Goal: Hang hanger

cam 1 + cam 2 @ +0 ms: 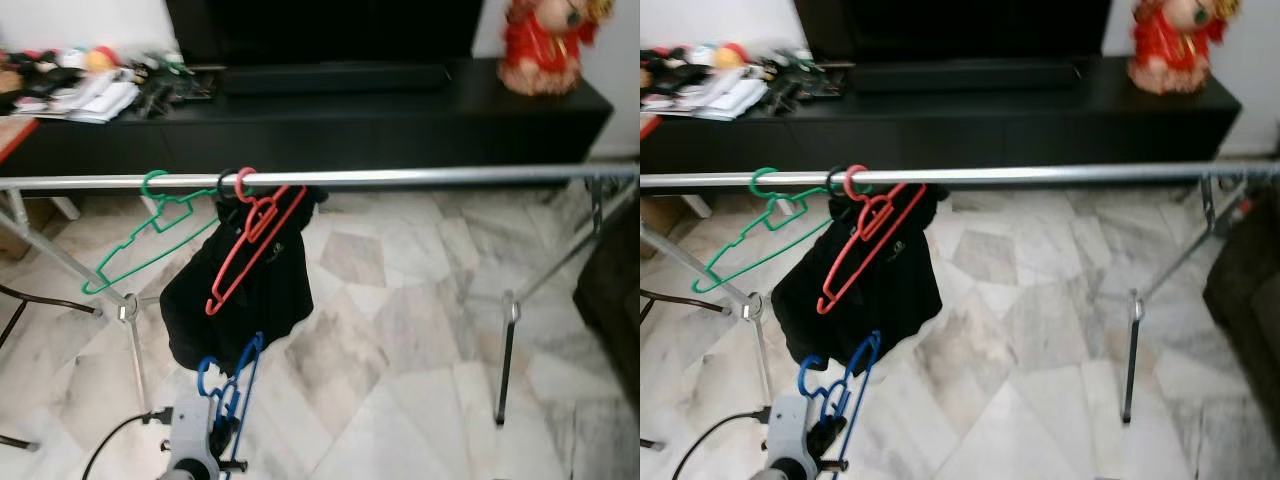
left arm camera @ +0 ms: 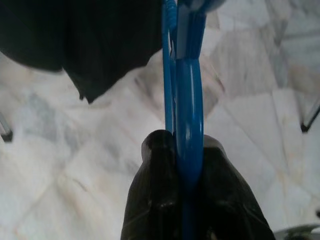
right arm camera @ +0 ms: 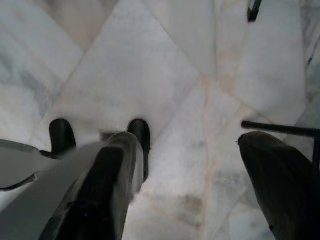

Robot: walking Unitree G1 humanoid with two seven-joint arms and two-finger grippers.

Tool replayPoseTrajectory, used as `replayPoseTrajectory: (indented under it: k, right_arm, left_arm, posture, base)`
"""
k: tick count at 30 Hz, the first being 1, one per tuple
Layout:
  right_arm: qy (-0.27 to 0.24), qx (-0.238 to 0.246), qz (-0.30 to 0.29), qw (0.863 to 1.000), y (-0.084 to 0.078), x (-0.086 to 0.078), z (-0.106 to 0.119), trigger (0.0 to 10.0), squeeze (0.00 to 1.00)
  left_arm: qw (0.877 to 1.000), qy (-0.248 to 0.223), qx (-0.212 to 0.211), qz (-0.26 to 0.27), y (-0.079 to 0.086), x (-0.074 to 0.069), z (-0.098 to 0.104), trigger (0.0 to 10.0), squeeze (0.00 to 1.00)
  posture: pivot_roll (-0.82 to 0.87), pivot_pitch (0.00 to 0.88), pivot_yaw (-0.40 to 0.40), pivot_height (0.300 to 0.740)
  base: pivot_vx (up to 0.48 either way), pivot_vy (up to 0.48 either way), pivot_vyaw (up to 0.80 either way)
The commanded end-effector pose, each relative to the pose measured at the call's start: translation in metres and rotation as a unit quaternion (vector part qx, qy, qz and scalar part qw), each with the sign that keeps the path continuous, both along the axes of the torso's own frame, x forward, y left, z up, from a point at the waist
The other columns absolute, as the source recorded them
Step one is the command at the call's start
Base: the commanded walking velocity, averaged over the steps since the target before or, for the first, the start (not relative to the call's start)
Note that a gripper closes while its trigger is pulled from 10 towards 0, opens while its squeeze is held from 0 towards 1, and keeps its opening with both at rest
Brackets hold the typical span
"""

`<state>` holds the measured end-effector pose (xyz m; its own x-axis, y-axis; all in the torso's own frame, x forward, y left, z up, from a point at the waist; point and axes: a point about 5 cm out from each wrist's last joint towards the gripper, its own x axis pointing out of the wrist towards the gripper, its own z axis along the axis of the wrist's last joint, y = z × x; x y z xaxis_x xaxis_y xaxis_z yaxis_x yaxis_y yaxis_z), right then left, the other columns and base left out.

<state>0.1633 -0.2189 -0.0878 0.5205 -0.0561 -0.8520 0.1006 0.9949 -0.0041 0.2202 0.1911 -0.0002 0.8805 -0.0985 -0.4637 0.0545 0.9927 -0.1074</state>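
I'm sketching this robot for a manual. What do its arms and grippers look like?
The left arm is silver-grey with a black cable looping off its side. The left gripper has two thick, rounded, glossy black fingers. The right gripper has the same long black fingers.
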Motion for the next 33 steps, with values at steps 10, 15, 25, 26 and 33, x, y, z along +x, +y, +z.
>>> replayPoseTrajectory:
  k: [10,15,25,26,33]
  right_arm:
    - [0.036,0.004,-0.004,0.999,-0.001,-0.022,-0.009,10.0,0.00]
    - [0.035,0.005,-0.001,0.999,0.004,-0.021,-0.009,10.0,0.00]
    - [0.038,-0.001,-0.002,0.999,-0.007,-0.025,-0.008,10.0,0.00]
    - [0.039,-0.001,-0.002,0.999,-0.008,-0.025,-0.008,10.0,0.00]
    - [0.037,0.005,0.003,0.999,0.007,-0.019,-0.010,10.0,0.00]
  left_arm:
    - [1.000,0.007,0.015,0.002,0.003,-0.005,-0.003,10.0,0.00]
    - [1.000,0.006,0.017,0.002,0.002,-0.004,-0.003,10.0,0.00]
    - [1.000,0.002,0.010,0.006,0.001,-0.003,-0.001,10.0,0.00]
    - [1.000,0.002,0.010,0.006,0.001,-0.003,-0.001,10.0,0.00]
    - [1.000,0.002,0.011,0.005,0.001,-0.003,-0.001,10.0,0.00]
  posture:
    - [-0.05,0.216,0.019,0.740]
    - [-0.05,0.218,0.017,0.740]
    - [-0.05,0.225,0.012,0.740]
    - [-0.05,0.224,0.012,0.740]
    - [-0.05,0.224,0.011,0.740]
  base:
    - [0.000,-0.370,0.00]
    - [0.000,0.000,0.00]
    - [0.068,0.000,0.00]
    - [0.360,0.000,0.00]
    - [0.377,0.000,0.00]
